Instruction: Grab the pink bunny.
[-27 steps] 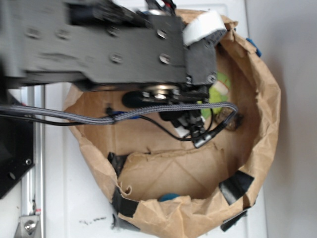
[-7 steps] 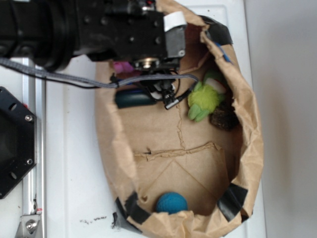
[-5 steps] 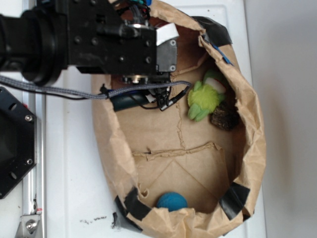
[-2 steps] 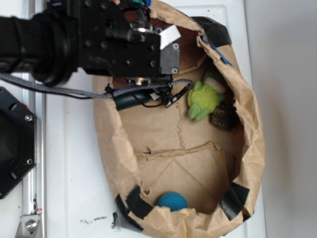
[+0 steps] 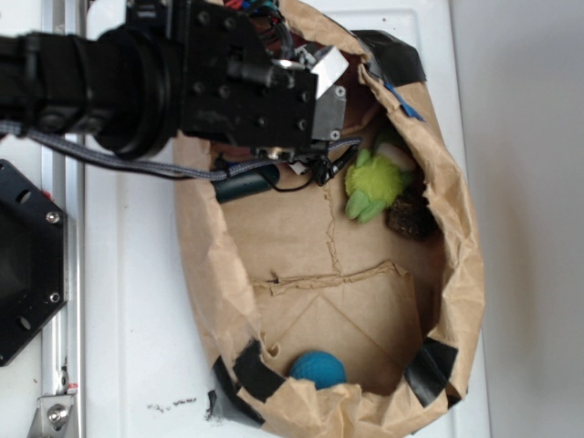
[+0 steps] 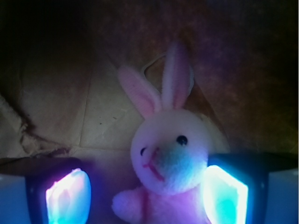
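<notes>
End effector (image 6: 147,191) open — pink bunny (image 6: 170,161) between pads.

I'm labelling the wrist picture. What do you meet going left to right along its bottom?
Left glowing gripper pad → pink bunny → right glowing gripper pad. The bunny sits between the pads, its right side against the right one, a gap on its left.
</notes>
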Motion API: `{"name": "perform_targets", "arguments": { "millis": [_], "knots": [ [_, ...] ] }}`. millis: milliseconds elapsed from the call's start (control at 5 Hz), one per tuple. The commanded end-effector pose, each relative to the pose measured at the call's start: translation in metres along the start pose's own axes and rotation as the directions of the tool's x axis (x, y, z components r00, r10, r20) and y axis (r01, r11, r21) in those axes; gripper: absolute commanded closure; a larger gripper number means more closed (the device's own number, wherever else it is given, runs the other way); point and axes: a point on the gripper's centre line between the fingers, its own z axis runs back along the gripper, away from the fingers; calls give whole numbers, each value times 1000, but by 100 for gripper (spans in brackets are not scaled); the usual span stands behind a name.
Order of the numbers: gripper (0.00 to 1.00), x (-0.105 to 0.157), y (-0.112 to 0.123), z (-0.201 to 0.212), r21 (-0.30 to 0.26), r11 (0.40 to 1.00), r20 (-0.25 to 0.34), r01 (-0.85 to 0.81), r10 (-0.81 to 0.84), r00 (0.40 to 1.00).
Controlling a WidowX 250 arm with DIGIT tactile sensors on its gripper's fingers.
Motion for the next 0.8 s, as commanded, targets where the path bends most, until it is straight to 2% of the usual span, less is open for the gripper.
{"name": "perform_targets", "arguments": {
  "millis": [0, 200, 400, 600],
  "knots": [
    [0, 6, -1, -16, 5, 1000, -51, -8, 8, 999],
    [0, 5, -3, -17, -5, 1000, -49, 11, -11, 999],
    [100, 5, -2, -17, -24, 1000, -56, -1, -1, 998],
    [100, 4, -2, -15, -35, 999, -53, 8, -10, 999]
  ]
}}
